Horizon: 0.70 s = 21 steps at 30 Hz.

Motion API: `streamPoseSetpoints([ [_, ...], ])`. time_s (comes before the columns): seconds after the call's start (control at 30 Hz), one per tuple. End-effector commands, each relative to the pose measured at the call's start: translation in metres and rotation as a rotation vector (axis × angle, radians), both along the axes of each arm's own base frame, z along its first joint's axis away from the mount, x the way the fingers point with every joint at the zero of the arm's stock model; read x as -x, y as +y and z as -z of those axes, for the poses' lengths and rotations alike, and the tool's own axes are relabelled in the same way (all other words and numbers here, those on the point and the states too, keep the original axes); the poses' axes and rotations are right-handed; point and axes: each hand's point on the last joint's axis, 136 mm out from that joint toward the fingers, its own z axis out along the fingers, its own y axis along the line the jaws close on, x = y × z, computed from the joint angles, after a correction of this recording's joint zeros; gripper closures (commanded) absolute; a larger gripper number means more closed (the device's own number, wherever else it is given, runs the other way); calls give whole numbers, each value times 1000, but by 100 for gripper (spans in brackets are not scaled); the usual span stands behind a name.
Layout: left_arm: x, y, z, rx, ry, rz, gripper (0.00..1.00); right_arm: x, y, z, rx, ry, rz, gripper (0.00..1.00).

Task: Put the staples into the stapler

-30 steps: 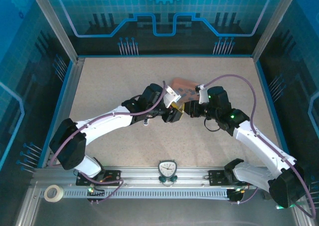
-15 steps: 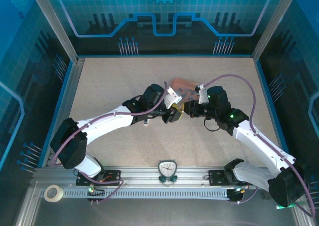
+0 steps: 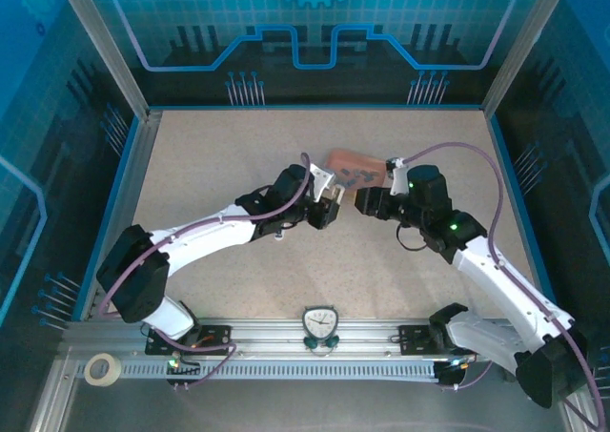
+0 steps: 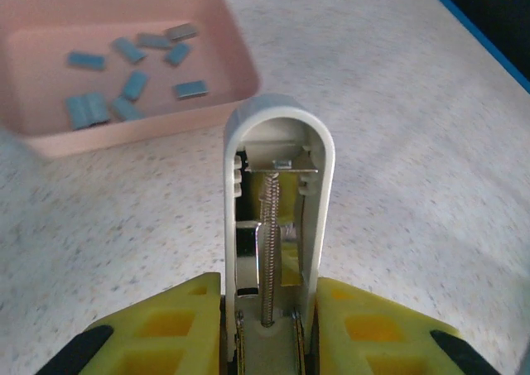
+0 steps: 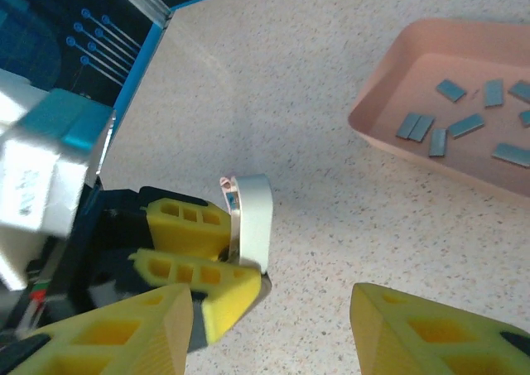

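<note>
Stapler (image 4: 277, 185) was open with its spring channel exposed, pinched at the base by the left gripper (image 4: 267, 292) and poking out past the fingertips, near the tray (image 4: 157, 131). Staples (image 4: 132, 84) lay loose in the tray, none loaded. Right gripper (image 5: 269, 300) was spread and empty beside the stapler. Likely next: left carries the stapler away and lets it go.

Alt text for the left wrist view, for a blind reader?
The left hand clamps a small white plastic stapler, opened so its silver metal channel and spring show. Behind it, a salmon-pink shallow tray holds several grey-blue metal staple strips.
</note>
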Motion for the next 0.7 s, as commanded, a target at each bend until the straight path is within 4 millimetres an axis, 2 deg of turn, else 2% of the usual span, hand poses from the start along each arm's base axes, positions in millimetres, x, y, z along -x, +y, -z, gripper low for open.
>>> streamPoseSetpoints([
  [0.0, -20, 16, 30, -1, 89, -267, 95, 1, -11, 12, 18, 24, 51, 47],
  [0.2, -31, 30, 65, -74, 91, -454, 95, 4, -12, 24, 32, 42, 44, 47],
  [0.37, -36, 42, 85, -133, 103, -545, 94, 5, -12, 29, 31, 50, 40, 47],
  [0.43, -38, 47, 88, -171, 94, -574, 94, 5, -11, 29, 22, 49, 36, 47],
  [0.67, -40, 46, 101, -194, 104, -574, 94, 3, -9, 30, 10, 47, 35, 47],
])
